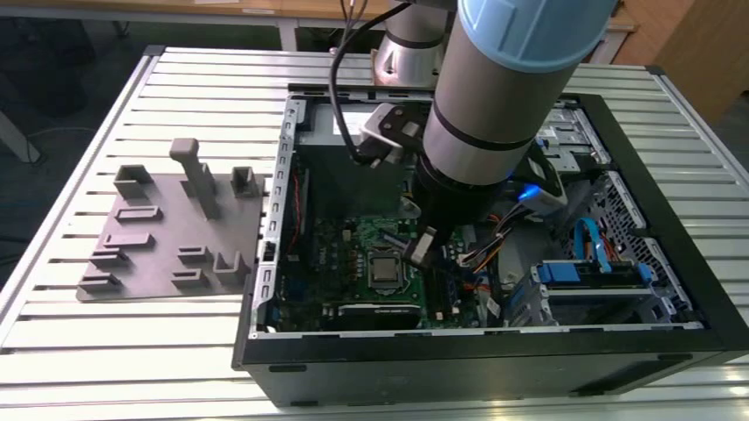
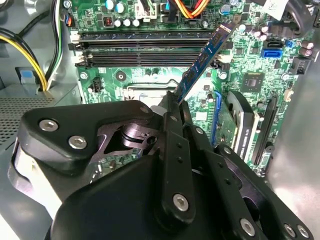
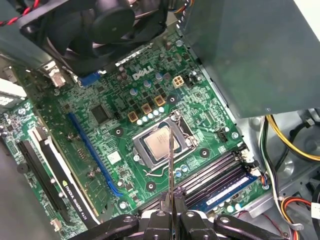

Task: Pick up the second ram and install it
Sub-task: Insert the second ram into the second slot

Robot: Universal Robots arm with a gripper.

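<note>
While my claw (image 2: 172, 104) grips the second ram (image 2: 204, 56) by one end, I'm holding the stick tilted and clear above the green motherboard (image 3: 100, 145). Its far end reaches across the long black memory slots (image 2: 145, 50), near the processor socket (image 3: 157, 145), inside the open computer case (image 1: 468, 368).

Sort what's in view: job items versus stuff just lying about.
Job in hand: gripper, shut on the second ram; memory slots; motherboard.
Just lying about: grey fixture plate; fan; processor; yellow wires.
</note>
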